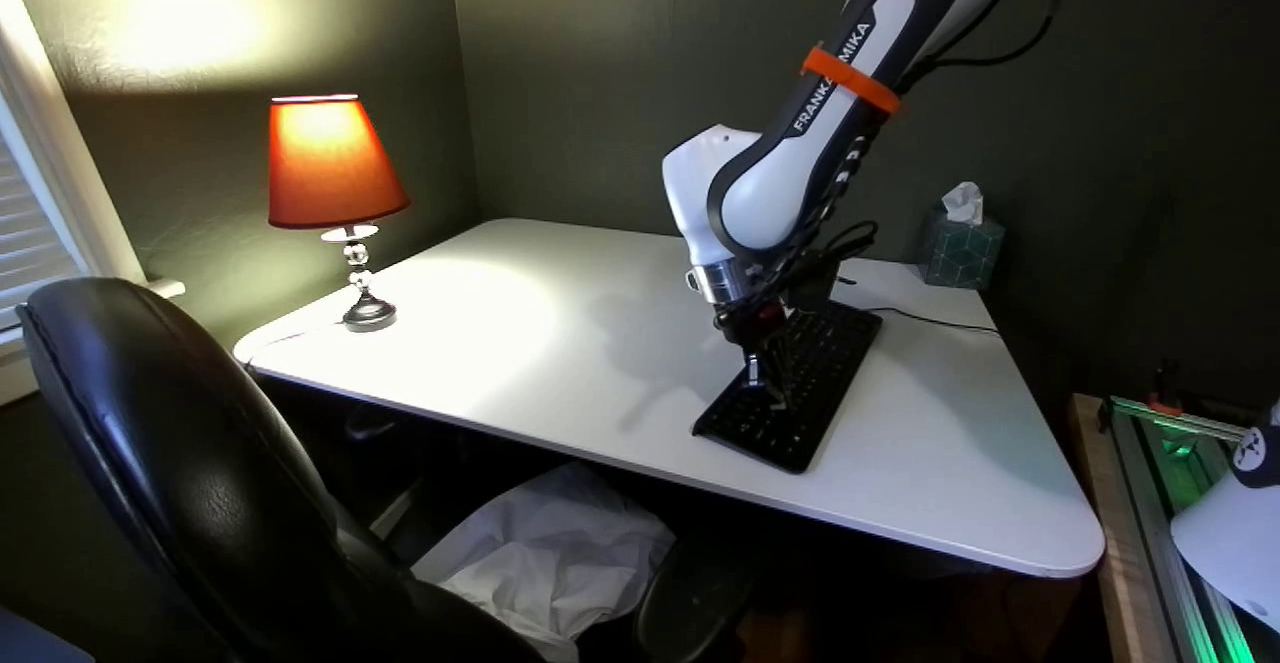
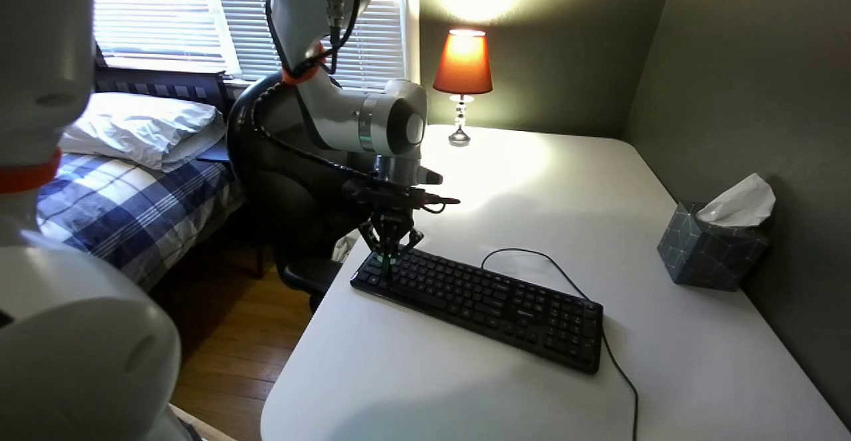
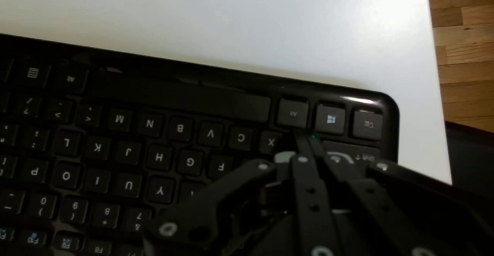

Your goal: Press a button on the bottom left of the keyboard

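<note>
The black keyboard lies flat on the white desk and shows in both exterior views (image 1: 835, 358) (image 2: 492, 304). In the wrist view the keyboard (image 3: 170, 157) appears upside down, with its Ctrl key (image 3: 367, 125), Windows key (image 3: 330, 119) and Alt key (image 3: 292, 113) in view. My gripper (image 3: 307, 135) is shut and empty, pointing down over this bottom-left part. Its fingertips are between the X key and the Shift key, just beside the Alt and Windows keys, and hide the key there. The gripper also shows in both exterior views (image 1: 775, 398) (image 2: 387, 273). I cannot tell whether the tips touch a key.
A thin black cable (image 2: 621, 371) runs from the keyboard over the desk (image 2: 412, 361). A tissue box (image 2: 711, 245) stands by the wall. A lit orange lamp (image 1: 330, 163) stands at the far end. A black chair (image 1: 190, 463) is beside the desk. The desk edge is close to the keyboard's Ctrl end.
</note>
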{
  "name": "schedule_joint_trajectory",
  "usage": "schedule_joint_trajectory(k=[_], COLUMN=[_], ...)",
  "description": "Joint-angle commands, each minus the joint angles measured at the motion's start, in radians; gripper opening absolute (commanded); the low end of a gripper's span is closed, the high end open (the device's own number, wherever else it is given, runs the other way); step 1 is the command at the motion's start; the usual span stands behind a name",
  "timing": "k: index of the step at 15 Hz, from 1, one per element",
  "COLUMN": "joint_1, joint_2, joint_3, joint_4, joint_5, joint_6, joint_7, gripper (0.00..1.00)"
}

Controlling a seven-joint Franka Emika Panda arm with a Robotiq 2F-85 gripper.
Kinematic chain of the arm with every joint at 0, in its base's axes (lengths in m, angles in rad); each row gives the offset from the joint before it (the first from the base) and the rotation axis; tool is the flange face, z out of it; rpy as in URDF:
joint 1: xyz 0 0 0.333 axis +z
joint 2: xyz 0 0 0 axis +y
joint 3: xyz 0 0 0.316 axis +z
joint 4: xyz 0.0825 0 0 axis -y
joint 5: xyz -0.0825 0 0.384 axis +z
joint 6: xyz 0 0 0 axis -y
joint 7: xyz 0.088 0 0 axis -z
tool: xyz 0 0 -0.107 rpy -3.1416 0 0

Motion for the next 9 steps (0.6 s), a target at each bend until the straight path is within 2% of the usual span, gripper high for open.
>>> schedule_joint_trajectory(k=[1, 9], joint_1=[-0.009, -0.014], joint_2=[0.021, 0.048], joint_3=[0.005, 0.008], joint_4=[0.031, 0.062], joint_5=[0.028, 0.041], joint_6=[-0.045, -0.076], joint_7=[-0.031, -0.051], gripper=[0.00, 0.00])
